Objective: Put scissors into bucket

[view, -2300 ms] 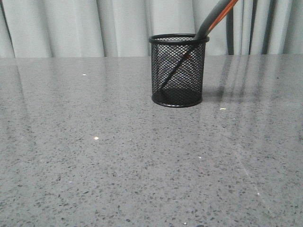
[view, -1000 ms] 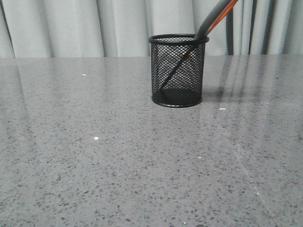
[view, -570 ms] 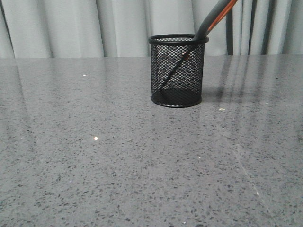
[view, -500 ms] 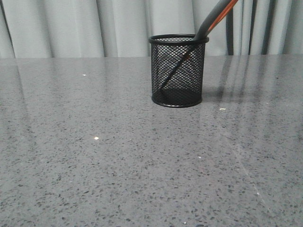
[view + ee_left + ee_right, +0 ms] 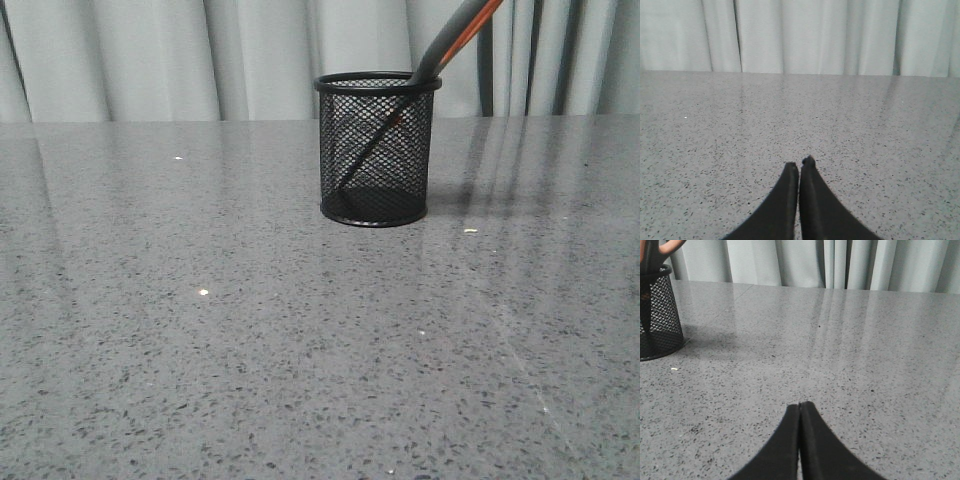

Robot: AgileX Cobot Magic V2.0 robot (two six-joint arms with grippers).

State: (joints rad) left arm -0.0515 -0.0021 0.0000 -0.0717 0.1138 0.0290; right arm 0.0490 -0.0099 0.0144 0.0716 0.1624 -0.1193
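The black mesh bucket point(image 5: 377, 150) stands upright on the grey table, toward the back centre of the front view. The scissors point(image 5: 452, 40) lean inside it, blades down to the base, grey and orange handles sticking out over the right rim. The right wrist view shows the bucket point(image 5: 657, 315) off to one side with a scissors handle point(image 5: 660, 250) above its rim. My left gripper point(image 5: 800, 164) is shut and empty above bare tabletop. Well away from the bucket, my right gripper point(image 5: 800, 405) is shut too, holding nothing. Neither gripper appears in the front view.
Speckled grey tabletop point(image 5: 250, 330) runs across the whole front view. Pale curtains point(image 5: 200, 60) hang behind the table's far edge. Small light specks point(image 5: 203, 292) lie on the surface.
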